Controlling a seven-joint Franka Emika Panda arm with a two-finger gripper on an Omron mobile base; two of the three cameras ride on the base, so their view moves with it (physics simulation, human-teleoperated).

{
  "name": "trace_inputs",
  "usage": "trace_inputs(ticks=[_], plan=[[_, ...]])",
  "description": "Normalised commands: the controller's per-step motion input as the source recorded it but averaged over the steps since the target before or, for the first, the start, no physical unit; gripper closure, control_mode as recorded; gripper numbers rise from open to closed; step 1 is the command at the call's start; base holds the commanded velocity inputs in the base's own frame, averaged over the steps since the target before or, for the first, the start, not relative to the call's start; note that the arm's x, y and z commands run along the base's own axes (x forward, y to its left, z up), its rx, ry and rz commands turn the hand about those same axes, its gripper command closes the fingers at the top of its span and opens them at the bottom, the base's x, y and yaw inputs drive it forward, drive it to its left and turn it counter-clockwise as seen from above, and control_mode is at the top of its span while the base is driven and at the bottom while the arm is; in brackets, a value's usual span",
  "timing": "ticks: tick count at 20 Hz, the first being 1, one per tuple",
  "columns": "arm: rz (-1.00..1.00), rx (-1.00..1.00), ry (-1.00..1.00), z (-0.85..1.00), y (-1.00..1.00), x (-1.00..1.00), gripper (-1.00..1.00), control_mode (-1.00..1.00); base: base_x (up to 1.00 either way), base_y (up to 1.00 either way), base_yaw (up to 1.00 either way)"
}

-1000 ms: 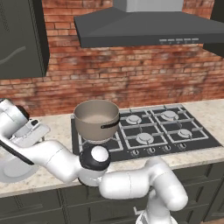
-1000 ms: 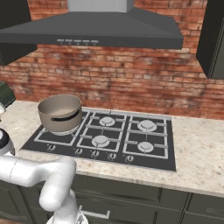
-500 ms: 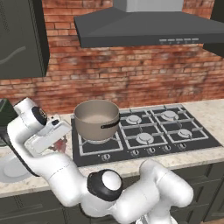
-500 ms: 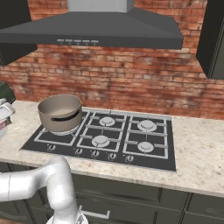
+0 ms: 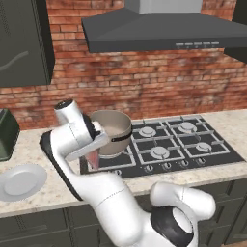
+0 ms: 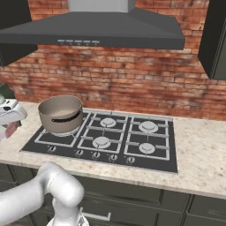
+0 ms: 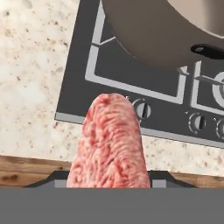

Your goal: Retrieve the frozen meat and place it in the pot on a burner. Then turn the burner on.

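Note:
The frozen meat (image 7: pixel 111 144), a pinkish-red slab with pale streaks, hangs from my gripper (image 7: pixel 109 181), whose jaws are shut on it. In the left base view the gripper (image 5: pixel 95 152) holds the meat (image 5: pixel 93 160) above the cooktop's front-left corner, just left of the pot (image 5: pixel 114 130). The grey-beige pot (image 6: pixel 60 114) stands on the left side of the black cooktop (image 6: pixel 132 152), over a burner hidden beneath it. In the hand view the pot's wall (image 7: pixel 162 35) is above the meat and the round knobs (image 7: pixel 142 109) lie just beyond it.
A round white plate (image 5: pixel 21 181) lies on the speckled counter to the left. A dark appliance (image 5: pixel 6 134) stands at the far left. Four uncovered burner caps (image 6: pixel 101 142) sit under the grates. A grey hood (image 6: pixel 101 31) hangs over the cooktop.
The arm has swung right from the plate toward the pot, carrying the meat with it. The pot and plate have stayed put.

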Motion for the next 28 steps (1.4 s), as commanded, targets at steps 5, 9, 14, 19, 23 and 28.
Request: trace_inputs(ticks=[5,9,14,19,23,28], plan=[[0.00,0.33,-0.02,0.74,-0.63,-0.07,1.00,-1.00,0.00,0.00,0.00],[0.03,0.17,-0.25,0.72,-0.36,-0.22,1.00,-1.00,0.00,0.00,0.00],[0.00,0.03,-0.23,0.48,-0.24,-0.14,1.00,-1.00,0.00,0.00,0.00],[-0.02,-0.04,-0.14,0.19,-0.35,0.09,1.00,-1.00,0.00,0.00,0.00],[-0.01,0.00,-0.05,0.39,-0.17,0.20,1.00,-1.00,0.00,0.00,0.00],[-0.03,0.00,0.03,0.42,-0.20,0.50,1.00,-1.00,0.00,0.00,0.00]])
